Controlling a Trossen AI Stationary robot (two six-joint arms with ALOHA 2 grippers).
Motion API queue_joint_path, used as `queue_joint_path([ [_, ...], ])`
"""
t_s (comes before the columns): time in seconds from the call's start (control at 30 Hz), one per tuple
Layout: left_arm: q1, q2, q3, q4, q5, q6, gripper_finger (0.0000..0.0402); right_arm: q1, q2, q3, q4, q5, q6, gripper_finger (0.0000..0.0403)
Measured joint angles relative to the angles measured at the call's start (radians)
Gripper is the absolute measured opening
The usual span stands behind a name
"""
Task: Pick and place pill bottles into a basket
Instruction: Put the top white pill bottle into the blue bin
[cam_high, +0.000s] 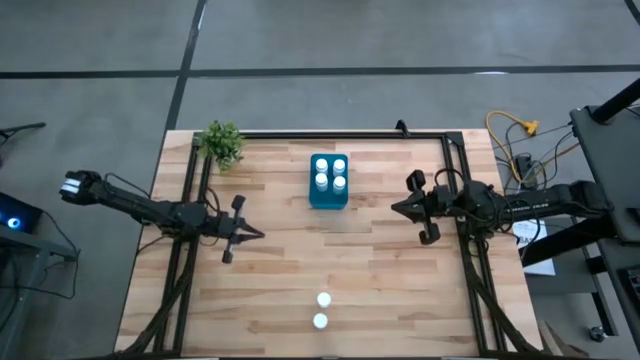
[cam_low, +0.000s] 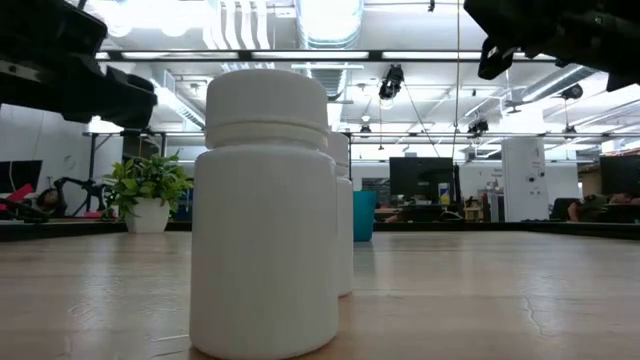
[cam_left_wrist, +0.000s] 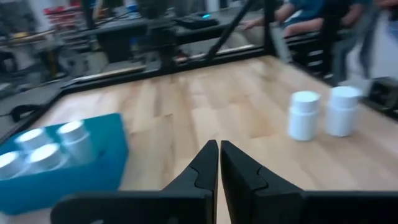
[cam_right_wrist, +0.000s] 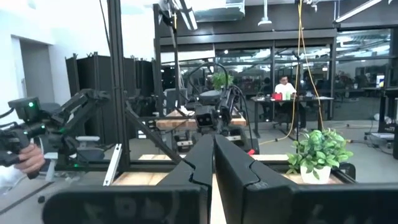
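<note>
Two white pill bottles stand upright on their bases on the wooden table near its front edge. They fill the low view and also show in the left wrist view. The teal basket stands toward the far middle with several bottles inside. My left gripper is shut and empty, left of centre. My right gripper is shut and empty, right of the basket, above the table.
A small green plant in a white pot stands at the far left corner of the table. Black frame rails run along the table's sides. A person's hand shows in the room beyond, in the right wrist view.
</note>
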Motion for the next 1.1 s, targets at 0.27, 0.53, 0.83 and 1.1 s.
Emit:
queue_joint_path([
  [0.27,0.076,-0.016,0.000,-0.002,-0.020,0.010,0.0001,0.000,0.000,0.000,-0.040,0.000,-0.007,0.0009],
  [0.53,0.118,-0.071,-0.001,-0.006,0.021,0.029,0.0001,0.000,0.000,0.000,-0.085,0.000,-0.008,0.0009],
  [0.83,0.123,-0.160,-0.002,-0.088,0.024,0.047,0.0001,0.000,0.000,0.024,-0.159,-0.068,-0.044,0.0009],
  [1.1,0.124,-0.283,-0.002,-0.188,0.025,0.049,0.0001,0.000,0.000,0.217,-0.451,-0.106,-0.091,0.0009],
])
